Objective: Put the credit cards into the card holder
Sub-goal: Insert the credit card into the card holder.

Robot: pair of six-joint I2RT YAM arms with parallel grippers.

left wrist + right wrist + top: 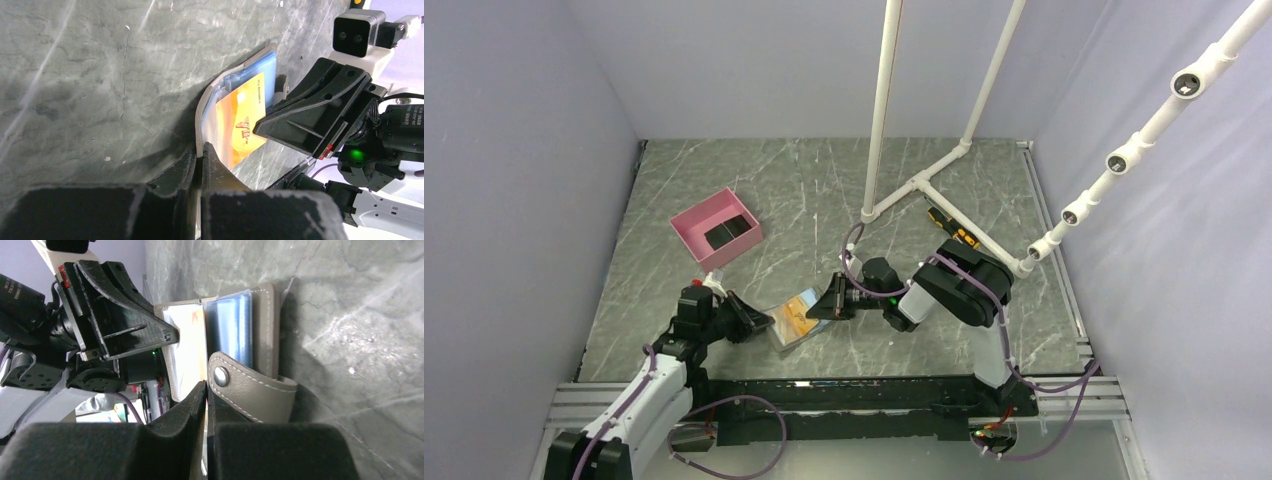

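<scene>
The grey card holder (786,331) lies open between my two grippers, its light blue lining (260,70) showing. My left gripper (201,155) is shut on the edge of its grey cover (207,107) and holds that flap up. An orange credit card (241,122) sits partly in the holder's clear sleeve. My right gripper (206,390) is barely open at the card's near edge, seen edge-on, and its fingertips (280,122) meet the card from the right. The holder's snap strap (250,382) curls beside my right fingers. Two black squares lie side by side in the pink box.
The pink box (692,222) stands at the back left. A white pipe frame (921,180) rests on the table behind the right arm, with a yellow-and-black screwdriver (952,230) beside it. Grey walls close in on three sides.
</scene>
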